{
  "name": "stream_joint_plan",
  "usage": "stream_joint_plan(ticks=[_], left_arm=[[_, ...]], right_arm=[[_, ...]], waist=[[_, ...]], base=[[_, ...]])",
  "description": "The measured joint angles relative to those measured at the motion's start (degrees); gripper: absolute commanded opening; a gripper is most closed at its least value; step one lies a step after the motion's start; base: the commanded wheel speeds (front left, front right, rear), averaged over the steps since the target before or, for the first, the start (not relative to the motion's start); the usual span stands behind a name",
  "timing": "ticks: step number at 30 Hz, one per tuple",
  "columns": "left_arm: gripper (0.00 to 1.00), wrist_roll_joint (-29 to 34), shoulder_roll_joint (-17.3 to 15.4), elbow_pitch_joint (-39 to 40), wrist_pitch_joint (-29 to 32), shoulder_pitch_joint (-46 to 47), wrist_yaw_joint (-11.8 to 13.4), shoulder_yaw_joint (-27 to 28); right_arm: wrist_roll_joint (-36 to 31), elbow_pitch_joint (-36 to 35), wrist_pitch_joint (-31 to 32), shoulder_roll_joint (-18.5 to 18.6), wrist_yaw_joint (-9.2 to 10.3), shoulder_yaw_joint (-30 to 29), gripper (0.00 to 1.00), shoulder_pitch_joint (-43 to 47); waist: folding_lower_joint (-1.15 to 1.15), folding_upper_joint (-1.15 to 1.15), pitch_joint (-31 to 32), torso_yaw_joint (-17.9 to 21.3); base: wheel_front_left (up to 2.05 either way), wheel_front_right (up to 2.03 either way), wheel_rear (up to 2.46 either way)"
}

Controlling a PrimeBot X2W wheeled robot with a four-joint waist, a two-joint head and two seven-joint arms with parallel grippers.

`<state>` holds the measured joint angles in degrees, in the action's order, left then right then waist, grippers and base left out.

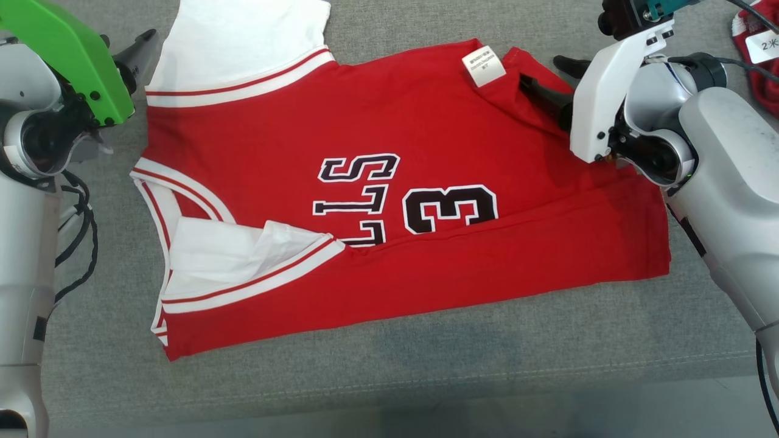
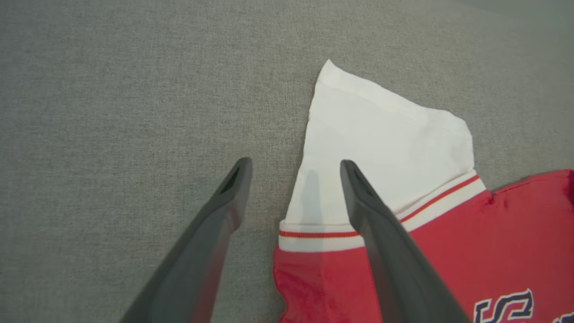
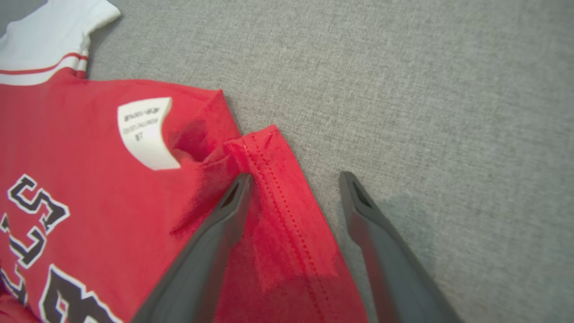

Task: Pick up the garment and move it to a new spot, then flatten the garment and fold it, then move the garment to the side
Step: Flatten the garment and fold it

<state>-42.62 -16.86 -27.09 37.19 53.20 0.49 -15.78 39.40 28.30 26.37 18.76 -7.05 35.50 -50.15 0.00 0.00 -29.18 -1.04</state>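
A red jersey, the garment (image 1: 426,121), lies on a grey fabric surface (image 1: 426,377), its lower part folded up over itself. It has white sleeves, black lettering and a "3". One white sleeve (image 2: 381,134) sticks out at the far left corner. My left gripper (image 1: 137,55) hovers open there, and the left wrist view shows that gripper (image 2: 296,163) straddling the sleeve's edge. My right gripper (image 1: 541,70) stands open at the far right corner. In the right wrist view it (image 3: 296,176) spans the stitched red hem (image 3: 278,188), beside a white care label (image 3: 143,132). Neither grips cloth.
Another red item with a white tag (image 1: 761,61) lies at the far right corner of the surface. Dark cables (image 1: 79,231) hang by my left arm. The surface's seamed front edge (image 1: 487,371) runs below the jersey, with a strip of floor beyond.
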Motion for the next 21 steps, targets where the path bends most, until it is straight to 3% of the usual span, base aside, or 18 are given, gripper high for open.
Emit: stream_joint_plan(ticks=[1, 2, 5, 6, 7, 9, 21], left_arm=[[1.0, 0.0, 0.07, -0.23, -0.25, 0.02, -0.05, -0.03], [1.0, 0.0, 0.16, -0.44, -0.49, 0.02, -0.07, -0.1], [1.0, 0.0, 0.13, -1.18, -1.02, 0.02, -0.53, -0.02], [1.0, 0.0, 0.15, -1.47, -1.02, 0.02, -0.56, -0.02], [1.0, 0.0, 0.14, -1.76, -1.03, 0.02, -0.56, -0.01], [1.0, 0.0, 0.02, -2.04, -1.02, 0.02, -0.57, 0.05], [1.0, -0.86, -2.16, -0.42, -0.4, 5.65, -2.86, 1.34]], right_arm=[[0.0, 0.19, 0.15, 0.04, -0.01, 0.11, 1.0, -0.12], [0.0, 0.25, 0.15, 0.1, -0.01, 0.24, 0.93, -0.26], [-0.01, 0.49, 0.16, -0.24, -0.01, 0.88, 0.41, -1.15], [0.0, 0.56, 0.25, -0.38, -0.01, 1.04, 0.37, -1.29], [0.02, 0.63, 0.47, -0.52, -0.01, 1.32, 0.2, -1.39], [0.53, 0.64, 0.77, -0.91, -0.01, 1.86, 0.0, -1.49], [3.19, -1.8, 2.0, -2.37, -0.01, 3.83, 0.0, -4.8]], waist=[[0.0, 0.0, -0.16, -0.22], [0.0, 0.0, -0.29, -0.44], [0.0, 0.0, -0.61, -0.85], [0.0, 0.0, -0.66, -0.9], [0.0, 0.0, -0.69, -0.91], [0.0, 0.0, -0.73, -0.84], [0.0, 0.0, -3.17, 1.97]], base=[[0.0, 0.0, 0.0], [0.0, 0.0, 0.0], [0.0, 0.0, 0.0], [0.0, 0.0, 0.0], [0.0, 0.0, 0.0], [0.0, 0.0, 0.0], [0.0, 0.0, 0.0]])
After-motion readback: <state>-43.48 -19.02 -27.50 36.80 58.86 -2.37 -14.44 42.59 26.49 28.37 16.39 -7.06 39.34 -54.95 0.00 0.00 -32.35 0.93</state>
